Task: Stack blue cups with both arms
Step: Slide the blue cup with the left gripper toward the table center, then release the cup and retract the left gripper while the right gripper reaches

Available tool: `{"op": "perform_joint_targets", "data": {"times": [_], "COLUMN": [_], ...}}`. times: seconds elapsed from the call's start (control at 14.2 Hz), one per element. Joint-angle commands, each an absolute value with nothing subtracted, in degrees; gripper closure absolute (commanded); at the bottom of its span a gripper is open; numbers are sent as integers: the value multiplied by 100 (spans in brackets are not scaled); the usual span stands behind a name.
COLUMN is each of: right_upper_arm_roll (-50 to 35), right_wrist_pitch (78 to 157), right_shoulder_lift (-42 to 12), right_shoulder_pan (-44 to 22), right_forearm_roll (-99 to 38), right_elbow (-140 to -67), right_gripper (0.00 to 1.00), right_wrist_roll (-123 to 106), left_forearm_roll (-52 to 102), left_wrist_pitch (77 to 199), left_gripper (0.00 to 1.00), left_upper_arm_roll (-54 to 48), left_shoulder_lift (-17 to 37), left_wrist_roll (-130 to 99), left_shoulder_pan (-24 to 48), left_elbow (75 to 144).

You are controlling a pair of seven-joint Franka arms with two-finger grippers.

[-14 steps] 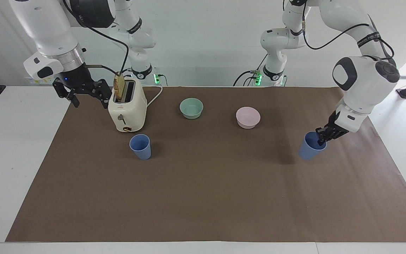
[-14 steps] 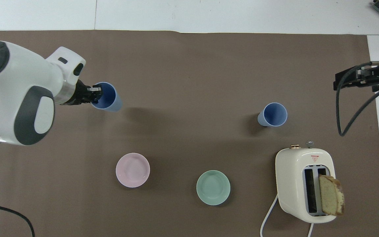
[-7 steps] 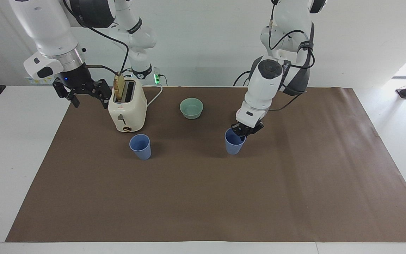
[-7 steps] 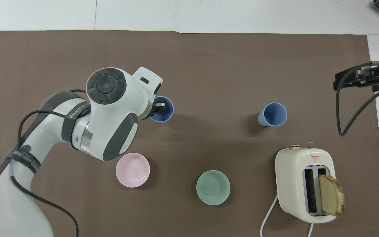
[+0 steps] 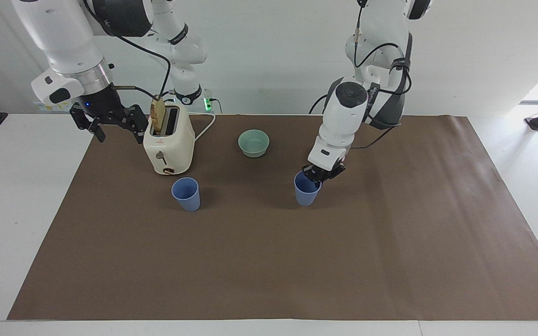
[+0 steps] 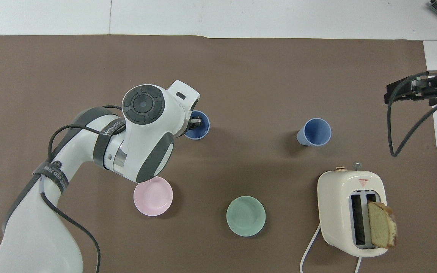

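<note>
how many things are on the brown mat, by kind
blue cups: 2 (one held by the left claw at, one standing free at)
bowls: 2 (mint-green bowl, pink bowl)
toaster: 1
bread slice: 1
total: 6

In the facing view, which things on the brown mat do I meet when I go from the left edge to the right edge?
Toaster → free blue cup → green bowl → blue cup held by the left gripper. The pink bowl is hidden in this view.
</note>
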State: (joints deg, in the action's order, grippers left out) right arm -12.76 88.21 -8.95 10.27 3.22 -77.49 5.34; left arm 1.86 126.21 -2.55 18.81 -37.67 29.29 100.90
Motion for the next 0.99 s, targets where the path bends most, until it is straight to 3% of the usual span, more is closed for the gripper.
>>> {"op": "perform_joint_targets", "data": {"times": [0.0,0.28,0.35,0.42,0.92], "right_upper_arm_roll": [-1301,-1301,-1301,-1301,-1301], "right_wrist_pitch": [8824,8824,8824,8824,8946], "right_shoulder_lift": [-765,-765,-765,-765,-678], "right_shoulder_pan": [1107,1107,1107,1107,1108], "right_forearm_roll": [167,167,167,167,167], "right_elbow": [-7901,-7901,-7893,-7901,-8093], "right_gripper": [0,0,0,0,0], "right_wrist_roll": [448,448,448,448,474], "left_forearm_roll": [80,70,70,53,-158], "left_wrist_pitch": [12822,12841,12815,12780,11998], "left_gripper": [100,100,75,1,0], "left_upper_arm_roll": [-158,-158,-158,-158,-62], "left_shoulder_lift": [2082,2109,2109,2109,1469], "left_wrist_roll": [-4033,-4069,-4061,-4052,-3078], "left_shoulder_pan": [3085,3103,3085,3076,2410], "left_elbow": [9976,9993,9993,9993,9940]}}
